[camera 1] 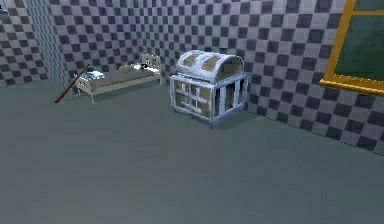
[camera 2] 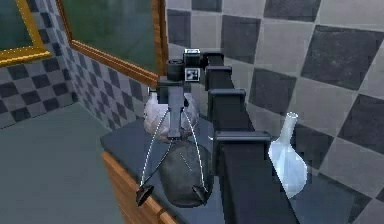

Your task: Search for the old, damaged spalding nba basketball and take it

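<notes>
Checkered walls, grey floor. Forward view, left to right: bed (camera 1: 120,78) with a dark stick (camera 1: 72,86) leaning at its end; chest (camera 1: 207,88); framed window (camera 1: 365,45).

Arm side view, left to right:
- Pane (camera 2: 110,35) in a wooden frame.
- Counter (camera 2: 125,145) with a dark top.
- Pale lump (camera 2: 155,118) on the counter, behind the gripper.
- Gripper (camera 2: 172,190): fingers point down at a dark lump (camera 2: 185,165) lying on the counter. Their state cannot be told, nor whether anything is held.
- Dark lump: rounded, probably the ball. Judged light, slack if worn and deflated, rough-skinned, apt to roll; best taken across its widest part.
- Arm (camera 2: 235,130): a level bar reaching out over the counter.
- Glass flask (camera 2: 288,155): just right of the arm and fragile, so a risk on any sideways swing.
</notes>
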Motion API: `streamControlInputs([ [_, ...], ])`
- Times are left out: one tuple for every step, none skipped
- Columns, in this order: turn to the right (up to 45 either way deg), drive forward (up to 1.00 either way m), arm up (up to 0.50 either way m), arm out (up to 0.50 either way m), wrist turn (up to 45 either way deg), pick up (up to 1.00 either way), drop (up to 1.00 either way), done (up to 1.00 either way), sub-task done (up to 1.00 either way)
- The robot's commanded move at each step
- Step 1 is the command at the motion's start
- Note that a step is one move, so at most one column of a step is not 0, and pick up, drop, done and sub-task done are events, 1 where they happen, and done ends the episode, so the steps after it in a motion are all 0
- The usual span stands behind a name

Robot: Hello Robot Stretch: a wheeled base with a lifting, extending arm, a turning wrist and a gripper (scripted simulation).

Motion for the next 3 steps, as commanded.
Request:
streamControlInputs([
  [0.0, 0.0, 0.0, 0.0, 45.0, 0.0, 0.0, 0.0, 0.0],
  [0.0, 0.0, 0.0, 0.0, 45.0, 0.0, 0.0, 0.0, 0.0],
  [0.0, 0.0, 0.0, 0.0, 45.0, 0.0, 0.0, 0.0, 0.0],
])
